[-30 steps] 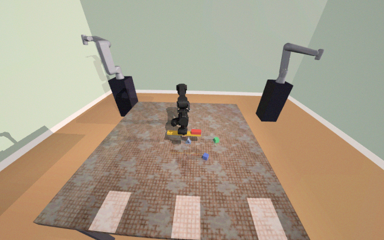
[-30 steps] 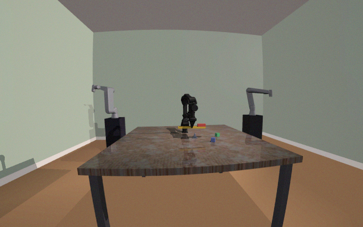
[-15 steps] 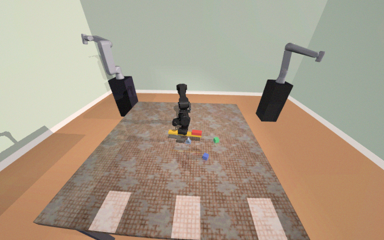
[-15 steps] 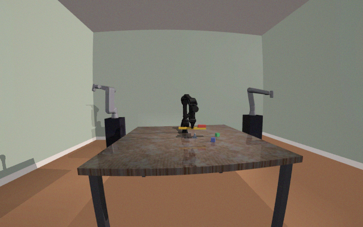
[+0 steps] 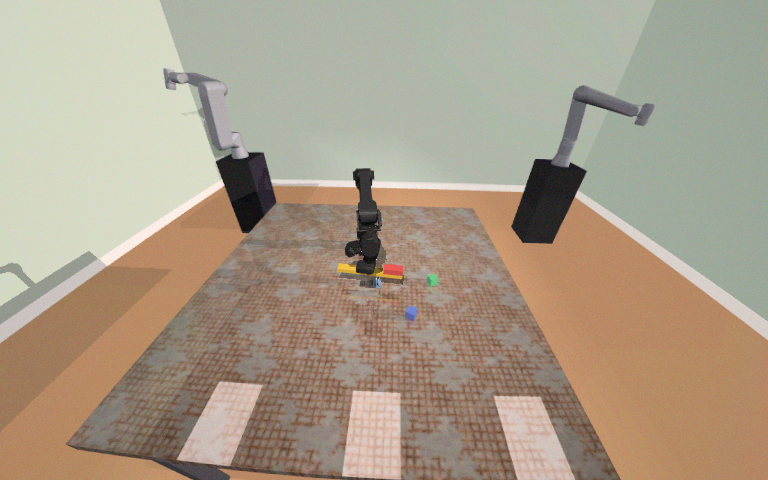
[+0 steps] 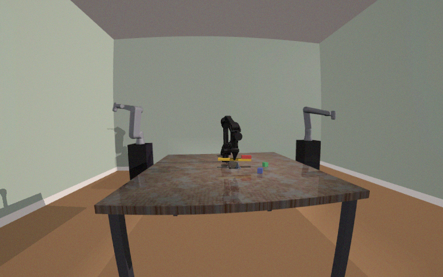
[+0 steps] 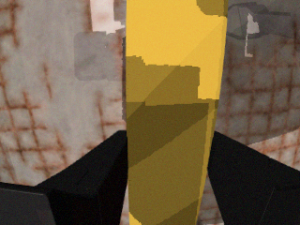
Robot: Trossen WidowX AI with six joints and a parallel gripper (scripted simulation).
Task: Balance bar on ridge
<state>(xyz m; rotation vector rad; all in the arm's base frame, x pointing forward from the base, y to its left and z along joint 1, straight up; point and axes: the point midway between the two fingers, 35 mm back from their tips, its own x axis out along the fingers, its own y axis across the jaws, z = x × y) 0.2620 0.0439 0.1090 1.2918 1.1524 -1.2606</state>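
Observation:
The yellow bar (image 5: 346, 268) (image 6: 224, 159) (image 7: 173, 42) is held above the table, about level in the exterior view and running left to right. A red block (image 5: 393, 270) (image 6: 246, 157) sits on its right end. My gripper (image 5: 366, 270) (image 6: 234, 158) (image 7: 167, 141) is shut on the bar left of the red block, with one finger on each side. The small blue-grey ridge (image 5: 378, 283) (image 6: 239, 166) stands on the table under the bar, a little right of the gripper, partly in shadow. Whether bar and ridge touch I cannot tell.
A green cube (image 5: 432, 280) (image 6: 265, 164) lies right of the bar. A blue cube (image 5: 411, 313) (image 6: 259, 170) lies nearer the front, right of the ridge. Two grey arms on black pedestals (image 5: 547, 200) (image 5: 246, 192) stand beyond the table.

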